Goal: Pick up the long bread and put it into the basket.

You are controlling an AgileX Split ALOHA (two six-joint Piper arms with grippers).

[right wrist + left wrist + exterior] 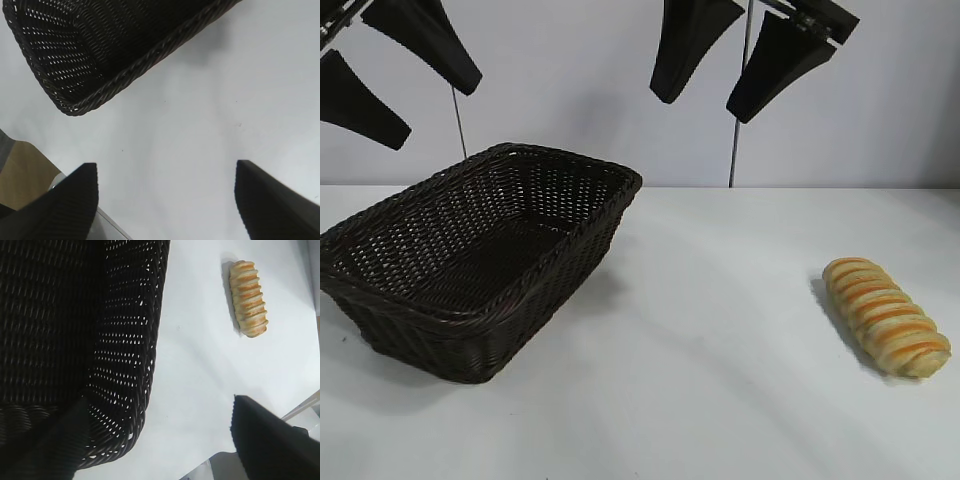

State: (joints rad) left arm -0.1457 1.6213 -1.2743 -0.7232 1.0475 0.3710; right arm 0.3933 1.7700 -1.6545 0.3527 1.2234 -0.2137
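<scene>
The long bread [886, 315], a golden loaf with orange-brown ridges, lies on the white table [720, 350] at the right; the left wrist view shows the long bread [248, 298] too. The dark brown wicker basket [575, 225] stands at the left, with nothing visible inside it. My left gripper [415, 95] hangs open high above the basket's front right. My right gripper [705, 105] hangs open high above the table's middle, well above and left of the bread. In the right wrist view, the right gripper [165, 167] frames bare table, with the basket [125, 75] beyond.
A grey wall rises behind the table, with two thin vertical rods [732, 150] against it. Bare white tabletop lies between basket and bread. The table's edge [107, 222] shows in the right wrist view.
</scene>
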